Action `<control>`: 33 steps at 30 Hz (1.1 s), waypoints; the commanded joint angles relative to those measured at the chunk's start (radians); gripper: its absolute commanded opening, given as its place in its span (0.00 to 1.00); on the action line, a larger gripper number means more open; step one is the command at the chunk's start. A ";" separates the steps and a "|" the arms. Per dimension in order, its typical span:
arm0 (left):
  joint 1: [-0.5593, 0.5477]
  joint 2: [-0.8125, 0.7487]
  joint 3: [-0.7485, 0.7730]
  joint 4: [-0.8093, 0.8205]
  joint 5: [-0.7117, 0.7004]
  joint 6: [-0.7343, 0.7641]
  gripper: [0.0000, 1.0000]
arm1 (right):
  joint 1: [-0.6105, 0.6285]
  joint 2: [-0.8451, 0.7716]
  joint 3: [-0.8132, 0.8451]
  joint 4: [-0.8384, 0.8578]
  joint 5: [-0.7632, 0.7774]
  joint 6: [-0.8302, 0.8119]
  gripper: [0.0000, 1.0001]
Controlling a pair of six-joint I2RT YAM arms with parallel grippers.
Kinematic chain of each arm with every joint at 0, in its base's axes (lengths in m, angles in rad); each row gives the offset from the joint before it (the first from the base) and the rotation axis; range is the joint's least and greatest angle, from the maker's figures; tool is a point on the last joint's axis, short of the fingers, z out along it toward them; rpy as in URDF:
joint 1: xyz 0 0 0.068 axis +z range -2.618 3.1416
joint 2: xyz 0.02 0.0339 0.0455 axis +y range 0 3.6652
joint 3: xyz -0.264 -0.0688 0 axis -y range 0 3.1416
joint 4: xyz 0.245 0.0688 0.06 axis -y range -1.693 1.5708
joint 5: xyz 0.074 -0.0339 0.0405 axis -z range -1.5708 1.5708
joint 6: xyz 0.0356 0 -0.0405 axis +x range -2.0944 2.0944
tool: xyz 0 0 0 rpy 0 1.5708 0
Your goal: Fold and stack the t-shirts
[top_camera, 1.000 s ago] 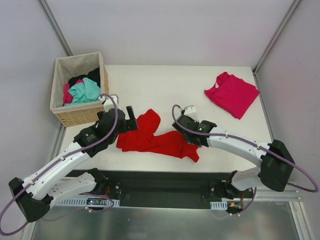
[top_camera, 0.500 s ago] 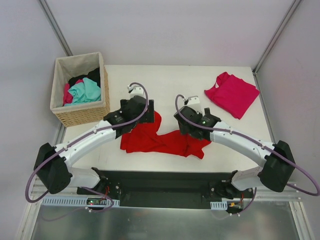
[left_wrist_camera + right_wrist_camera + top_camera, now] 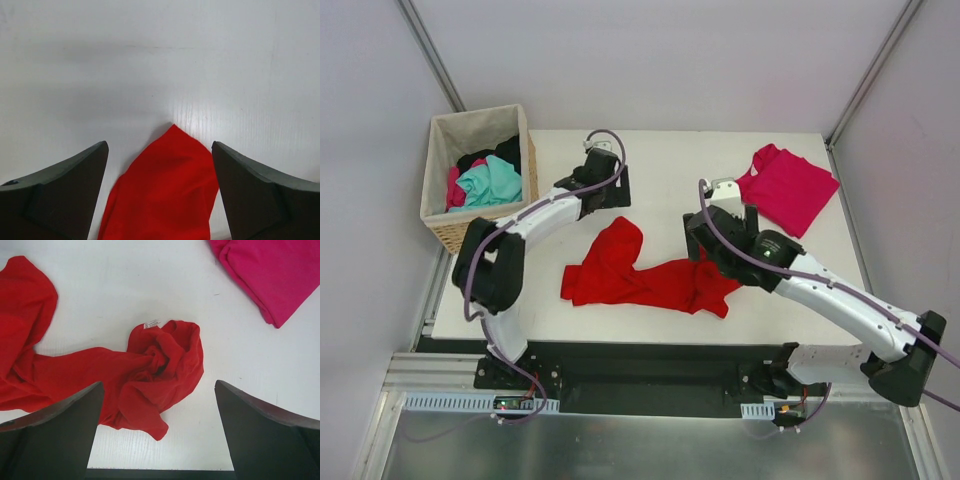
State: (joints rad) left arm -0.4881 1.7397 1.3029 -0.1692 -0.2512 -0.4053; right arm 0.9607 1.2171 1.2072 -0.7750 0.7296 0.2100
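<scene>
The bright red t-shirt (image 3: 640, 272) lies crumpled in a long strip near the table's front middle, its right end bunched up (image 3: 160, 365). Its pointed upper tip (image 3: 170, 175) shows between my left gripper's (image 3: 160, 146) fingers, which stand open above it without touching. In the top view the left gripper (image 3: 610, 192) hovers just behind that tip. My right gripper (image 3: 712, 232) is open and raised over the shirt's bunched right end (image 3: 159, 385), holding nothing. The magenta-pink t-shirt (image 3: 785, 188) lies folded at the back right (image 3: 272, 275).
A wicker basket (image 3: 480, 232) holding teal, pink and dark clothes stands at the table's back left corner. The table's front edge (image 3: 160, 472) runs just below the red shirt. Metal frame posts rise at both back corners.
My right gripper has opened, let go of the red shirt's right end and risen back and to the right. The left arm swung from the shirt's left side to behind its upper tip.
</scene>
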 commanded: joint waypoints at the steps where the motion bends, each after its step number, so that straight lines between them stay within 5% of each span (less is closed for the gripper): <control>1: 0.023 0.118 0.107 0.011 0.188 0.026 0.83 | 0.004 -0.065 0.018 -0.044 0.054 -0.026 0.97; 12: 0.106 0.190 0.078 0.111 0.427 0.039 0.80 | 0.001 -0.061 -0.014 -0.018 0.042 -0.035 0.97; 33: 0.112 0.239 -0.045 0.149 0.471 0.013 0.65 | 0.001 -0.062 -0.040 0.009 0.027 -0.031 0.97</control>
State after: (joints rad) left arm -0.3729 1.9823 1.2892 -0.0376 0.2230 -0.3828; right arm 0.9607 1.1679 1.1755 -0.7895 0.7513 0.1822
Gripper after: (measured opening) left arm 0.664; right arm 0.966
